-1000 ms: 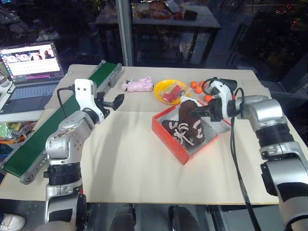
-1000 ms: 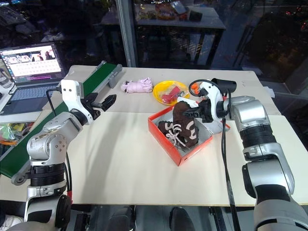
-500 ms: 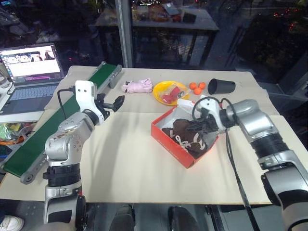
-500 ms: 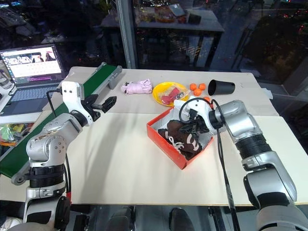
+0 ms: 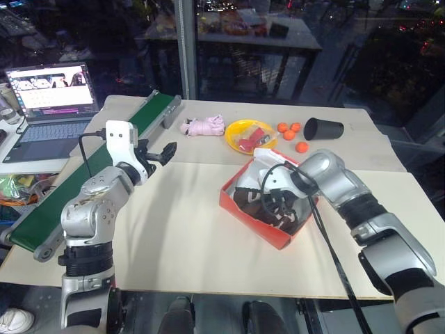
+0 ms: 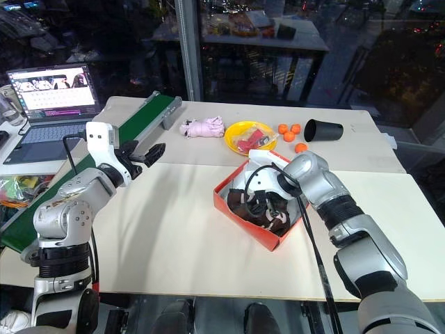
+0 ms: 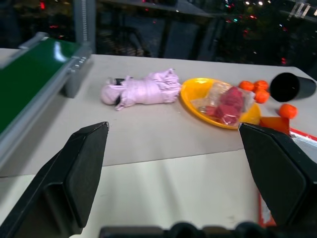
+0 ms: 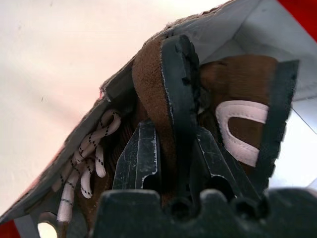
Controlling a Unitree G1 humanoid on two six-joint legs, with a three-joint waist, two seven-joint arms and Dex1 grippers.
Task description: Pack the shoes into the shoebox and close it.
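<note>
Since the earlier frame, the right gripper (image 5: 272,203) has descended and rolled over, carrying the second of the shoes (image 6: 268,205) from an upright pose above the shoebox (image 5: 245,206) down into the box interior. The first shoe already lies in the box directly beside the gripper. In the right wrist view, the two fingers (image 8: 142,158) are closed narrowly on the shoe's edge, the brown suede and dark sole clamped between them, with the cream laces just beside the jaws. This edge grip probably lets the shoe be tipped onto its side to fit next to its partner. The box's white inner wall stands just past the fingertips. The left gripper (image 5: 165,153) hangs well apart from the box, jaws fully spread and empty, pointing toward the pink plush bundle (image 7: 141,90) and yellow bowl (image 7: 190,90). The shoebox remains uncovered; closing it is not yet done.
</note>
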